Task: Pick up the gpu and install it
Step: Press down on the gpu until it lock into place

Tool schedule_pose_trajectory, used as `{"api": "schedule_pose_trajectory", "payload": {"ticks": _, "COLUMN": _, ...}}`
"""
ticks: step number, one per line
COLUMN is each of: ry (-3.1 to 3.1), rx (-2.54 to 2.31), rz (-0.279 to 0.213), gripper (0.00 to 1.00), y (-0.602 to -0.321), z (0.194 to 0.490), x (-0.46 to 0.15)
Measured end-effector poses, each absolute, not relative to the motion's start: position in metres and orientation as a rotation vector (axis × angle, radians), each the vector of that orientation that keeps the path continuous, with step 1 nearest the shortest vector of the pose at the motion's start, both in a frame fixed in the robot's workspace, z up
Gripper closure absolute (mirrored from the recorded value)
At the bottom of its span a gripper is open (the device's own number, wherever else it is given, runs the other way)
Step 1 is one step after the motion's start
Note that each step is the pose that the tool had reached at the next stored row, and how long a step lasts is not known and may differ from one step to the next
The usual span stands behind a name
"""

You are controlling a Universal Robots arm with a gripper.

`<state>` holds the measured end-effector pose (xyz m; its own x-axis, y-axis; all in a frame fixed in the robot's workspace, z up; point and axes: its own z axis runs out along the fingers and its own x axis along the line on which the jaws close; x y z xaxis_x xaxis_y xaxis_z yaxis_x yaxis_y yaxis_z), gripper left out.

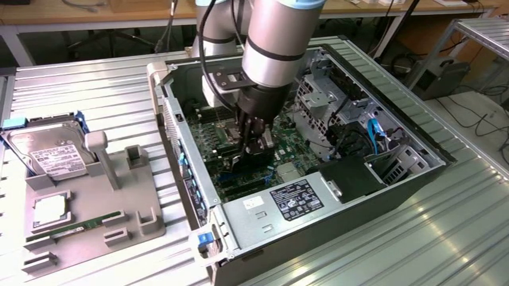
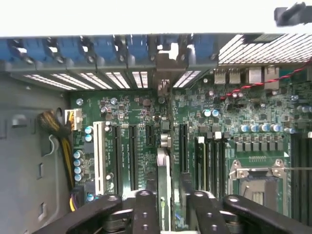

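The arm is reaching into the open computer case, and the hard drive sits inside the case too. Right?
Not quite. The arm does reach into the open computer case, but the hard drive sits outside it, on the grey holder tray at the exterior view's left.

The claw [image 1: 253, 145] hangs inside the open case [image 1: 413, 179], hemmed by drive cage [image 1: 318, 98] and slot wall [image 1: 179, 149].
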<state>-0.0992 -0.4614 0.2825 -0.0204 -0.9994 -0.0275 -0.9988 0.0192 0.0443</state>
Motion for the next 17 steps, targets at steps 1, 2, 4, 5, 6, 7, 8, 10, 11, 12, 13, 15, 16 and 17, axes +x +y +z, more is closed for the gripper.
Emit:
{"api": "schedule_pose_trajectory", "payload": {"ticks": 1, "ry": -2.235, "rx": 2.191, "rz": -0.079, "gripper": 0.74, "y": -0.461, "z": 0.282, "x": -0.1}}
{"api": "schedule_pose_trajectory", "payload": {"ticks": 2, "ry": -2.236, "rx": 2.192, "rz": -0.077, "gripper": 0.81, "y": -0.46, "z": 0.283, "x": -0.103}}
{"api": "schedule_pose_trajectory", "payload": {"ticks": 4, "ry": -2.239, "rx": 2.196, "rz": -0.069, "gripper": 0.89, "y": -0.458, "z": 0.282, "x": -0.107}}
{"api": "schedule_pose_trajectory", "payload": {"ticks": 5, "ry": -2.241, "rx": 2.198, "rz": -0.065, "gripper": 0.89, "y": -0.458, "z": 0.281, "x": -0.108}}
{"api": "schedule_pose_trajectory", "payload": {"ticks": 6, "ry": -2.243, "rx": 2.2, "rz": -0.061, "gripper": 0.89, "y": -0.457, "z": 0.28, "x": -0.109}}
{"api": "schedule_pose_trajectory", "payload": {"ticks": 7, "ry": -2.245, "rx": 2.203, "rz": -0.056, "gripper": 0.89, "y": -0.455, "z": 0.279, "x": -0.111}}
{"api": "schedule_pose_trajectory", "payload": {"ticks": 8, "ry": -2.246, "rx": 2.205, "rz": -0.052, "gripper": 0.89, "y": -0.454, "z": 0.278, "x": -0.112}}
{"api": "schedule_pose_trajectory", "payload": {"ticks": 10, "ry": -2.249, "rx": 2.208, "rz": -0.047, "gripper": 0.89, "y": -0.453, "z": 0.275, "x": -0.115}}
{"api": "schedule_pose_trajectory", "payload": {"ticks": 11, "ry": -2.249, "rx": 2.209, "rz": -0.045, "gripper": 0.89, "y": -0.453, "z": 0.274, "x": -0.116}}
{"api": "schedule_pose_trajectory", "payload": {"ticks": 12, "ry": -2.25, "rx": 2.209, "rz": -0.043, "gripper": 0.89, "y": -0.453, "z": 0.272, "x": -0.116}}
{"api": "schedule_pose_trajectory", "payload": {"ticks": 13, "ry": -2.25, "rx": 2.21, "rz": -0.041, "gripper": 0.89, "y": -0.453, "z": 0.271, "x": -0.117}}
{"api": "schedule_pose_trajectory", "payload": {"ticks": 15, "ry": -2.25, "rx": 2.21, "rz": -0.04, "gripper": 0.89, "y": -0.453, "z": 0.268, "x": -0.117}}
{"api": "schedule_pose_trajectory", "payload": {"ticks": 16, "ry": -2.251, "rx": 2.211, "rz": -0.04, "gripper": 0.89, "y": -0.453, "z": 0.267, "x": -0.117}}
{"api": "schedule_pose_trajectory", "payload": {"ticks": 17, "ry": -2.251, "rx": 2.211, "rz": -0.041, "gripper": 0.89, "y": -0.453, "z": 0.266, "x": -0.117}}
